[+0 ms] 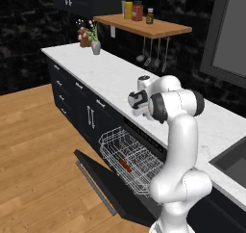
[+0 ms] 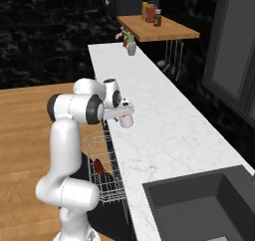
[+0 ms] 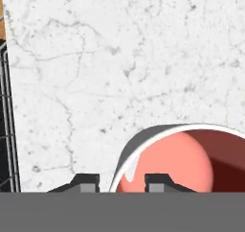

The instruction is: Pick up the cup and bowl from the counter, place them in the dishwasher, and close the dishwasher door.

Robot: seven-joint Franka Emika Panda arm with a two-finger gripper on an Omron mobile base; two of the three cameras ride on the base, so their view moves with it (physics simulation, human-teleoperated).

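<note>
Left base view, left to right:
- Grey vase (image 1: 96, 47) with pink flowers sits at the far end of the tabletop (image 1: 110, 73). Wooden shelf (image 1: 144, 26) with bottles hangs on the wall behind, utensils hanging under it.
- Black drawer cabinets (image 1: 72, 90) sit below the tabletop.
- Dishwasher (image 1: 144, 133) is open. Dishwasher door (image 1: 110, 188) is dropped partway down, slanting outward over the wood floor.
- White wire rack (image 1: 129, 160) is pulled out above the door. Bowl (image 1: 125, 165) stands on edge inside it, tilted between the wires.
- My arm comes next, with the hand over the front edge of the tabletop, above the rack.
- Sink (image 1: 235, 162) is at the far right.

Right base view:
- Bowl (image 2: 98, 166) shows in the rack, left of the tabletop edge.
- Cup (image 2: 126, 119) is directly under my hand, upright, at the tabletop's front edge. I can't tell if its base is touching the surface.
- Sink (image 2: 199, 205) is lower right.

Hand view:
- Rack wires run along the left edge, then bare marble.
- Tool (image 3: 123, 182) straddles the cup (image 3: 182, 159) wall: left tip outside, right tip inside over the salmon-red interior.
- Tips are apart, with a small gap showing on each side of the wall. Not clamped on it.
</note>
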